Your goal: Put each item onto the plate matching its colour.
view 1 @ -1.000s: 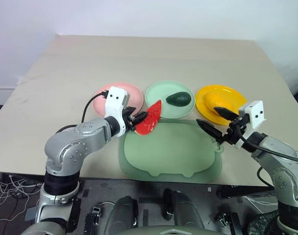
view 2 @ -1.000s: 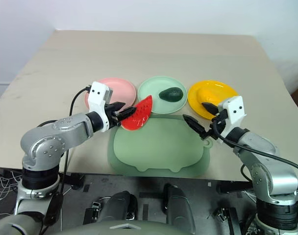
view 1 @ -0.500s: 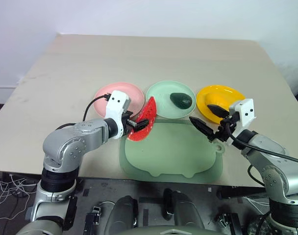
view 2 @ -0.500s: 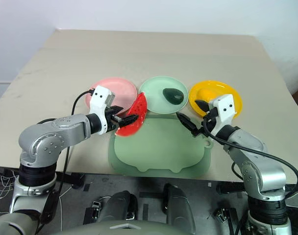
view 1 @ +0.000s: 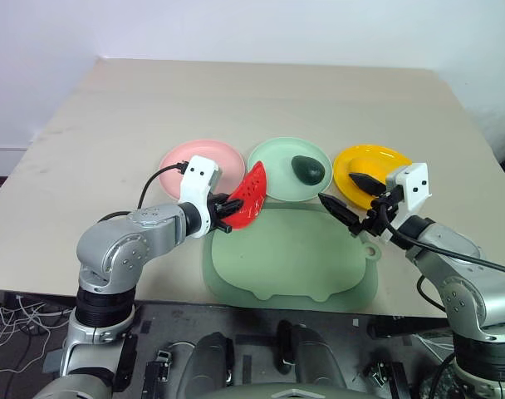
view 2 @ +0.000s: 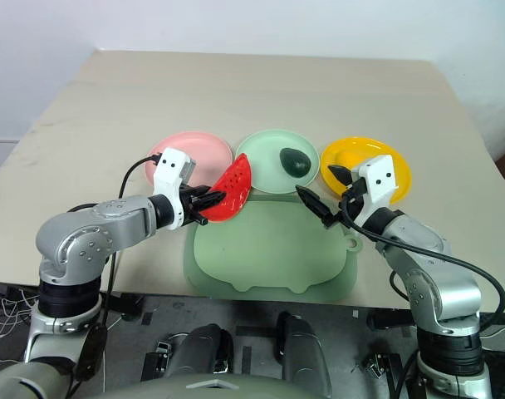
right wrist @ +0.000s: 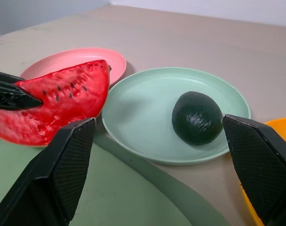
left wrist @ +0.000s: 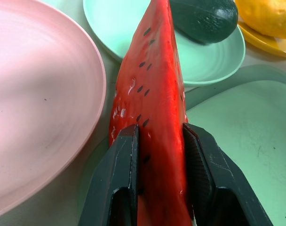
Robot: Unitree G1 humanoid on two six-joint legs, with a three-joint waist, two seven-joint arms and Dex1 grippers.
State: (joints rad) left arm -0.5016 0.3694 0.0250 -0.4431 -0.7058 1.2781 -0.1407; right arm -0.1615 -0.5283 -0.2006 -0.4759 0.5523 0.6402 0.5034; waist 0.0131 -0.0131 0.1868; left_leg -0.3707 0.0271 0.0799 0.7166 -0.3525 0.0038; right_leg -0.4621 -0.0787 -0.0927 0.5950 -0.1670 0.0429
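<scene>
Watermelon wedge (left wrist: 154, 117) re-clamped between left gripper (left wrist: 161, 155) fingers

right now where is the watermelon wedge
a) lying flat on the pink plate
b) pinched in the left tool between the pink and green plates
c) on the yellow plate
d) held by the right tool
b: the left tool is shut on the watermelon wedge, holding it up at the tray's edge, between the pink plate and the green plate.
</scene>
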